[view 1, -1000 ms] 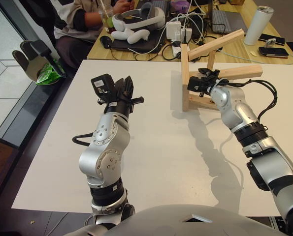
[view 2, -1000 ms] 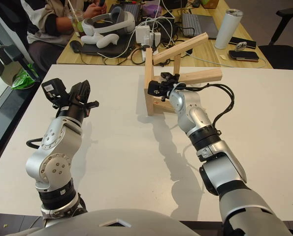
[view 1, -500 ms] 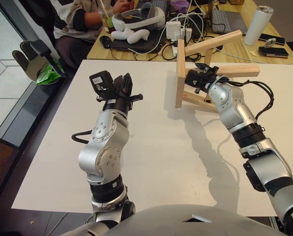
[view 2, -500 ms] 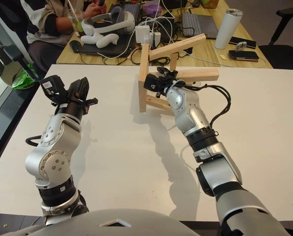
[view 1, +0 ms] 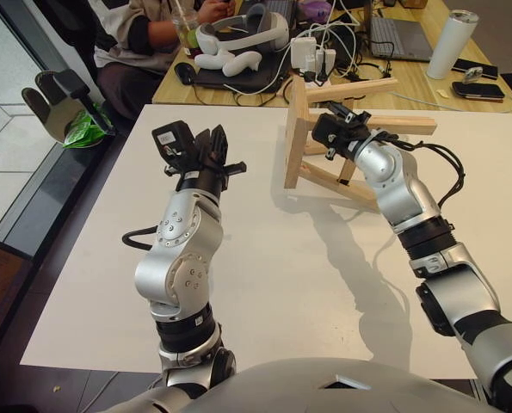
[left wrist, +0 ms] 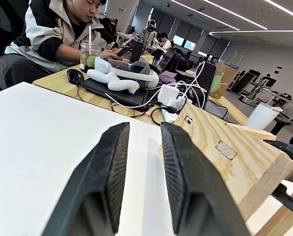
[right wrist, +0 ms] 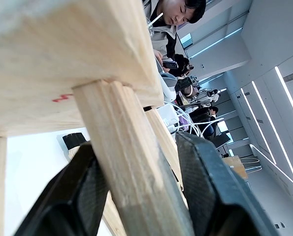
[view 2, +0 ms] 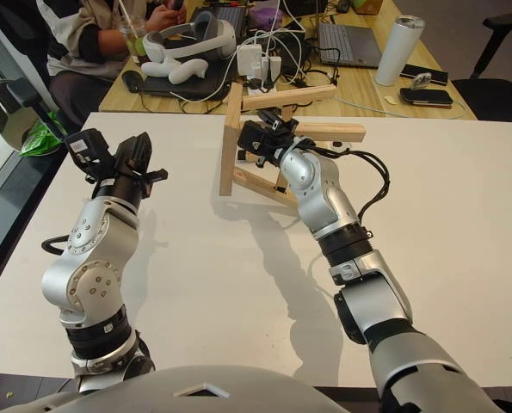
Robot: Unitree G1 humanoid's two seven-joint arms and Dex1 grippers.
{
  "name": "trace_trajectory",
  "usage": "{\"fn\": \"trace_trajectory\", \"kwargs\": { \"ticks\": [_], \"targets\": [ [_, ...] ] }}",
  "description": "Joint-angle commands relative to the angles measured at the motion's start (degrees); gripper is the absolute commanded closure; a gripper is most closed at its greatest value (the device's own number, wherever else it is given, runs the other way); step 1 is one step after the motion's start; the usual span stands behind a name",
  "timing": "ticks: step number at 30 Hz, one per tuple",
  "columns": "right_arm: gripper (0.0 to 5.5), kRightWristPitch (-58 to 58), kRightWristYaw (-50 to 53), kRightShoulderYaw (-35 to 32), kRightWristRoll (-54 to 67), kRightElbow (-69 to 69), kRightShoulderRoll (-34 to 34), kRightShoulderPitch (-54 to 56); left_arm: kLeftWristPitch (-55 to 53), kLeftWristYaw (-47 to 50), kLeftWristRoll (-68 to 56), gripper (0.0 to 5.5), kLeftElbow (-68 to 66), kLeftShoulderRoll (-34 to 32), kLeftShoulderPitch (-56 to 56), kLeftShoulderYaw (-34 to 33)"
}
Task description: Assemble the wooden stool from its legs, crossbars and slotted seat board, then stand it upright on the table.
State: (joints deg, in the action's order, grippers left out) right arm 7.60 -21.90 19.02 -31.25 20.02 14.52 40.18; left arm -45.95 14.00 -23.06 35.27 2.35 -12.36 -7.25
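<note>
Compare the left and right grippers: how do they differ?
The left gripper holds nothing, fingers slightly apart; the right gripper is shut on a bar of the stool. The left gripper hangs over the table, apart from the stool; the right gripper is at it. Both have two black fingers.

The white desk (view 1: 342,284) lies bare across the middle and lower frame, leaving broad passage between the two arms. In the upper centre the stool (view 1: 295,129) stands tilted. Its bars jut toward the upper right and block that stretch of surface, and the right claw (view 1: 327,133) is clamped on one of them. A narrow strip of bare desk separates the stool from the left claw (view 1: 214,142), whose fingers are parted. Past the far edge, a headset (view 1: 238,34), cables (view 1: 324,34) and a tumbler (view 1: 452,43) crowd the wooden desk (view 1: 171,93).
</note>
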Motion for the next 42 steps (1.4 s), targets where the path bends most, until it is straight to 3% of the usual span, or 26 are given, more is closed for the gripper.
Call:
{"fn": "trace_trajectory", "kwargs": {
  "ticks": [1, 12, 42],
  "targets": [
    [3.52, -1.03, -0.84, 0.57, 1.1, -0.2, 0.73, -0.53, -0.48, -0.33, 0.53, 4.37, -0.6, -0.11, -1.16, -0.04],
    [3.73, -8.28, -7.02, 7.62, -2.2, -0.43, 5.95, -2.07, -0.65, -0.67, 0.64, 4.37, -0.59, -0.62, -1.96, -1.63],
    [3.74, -9.4, -7.37, 9.12, -4.11, 0.08, 6.22, -1.46, -0.55, -0.86, 0.73, 4.37, -0.63, -0.56, -2.55, -2.0]
  ]
}}
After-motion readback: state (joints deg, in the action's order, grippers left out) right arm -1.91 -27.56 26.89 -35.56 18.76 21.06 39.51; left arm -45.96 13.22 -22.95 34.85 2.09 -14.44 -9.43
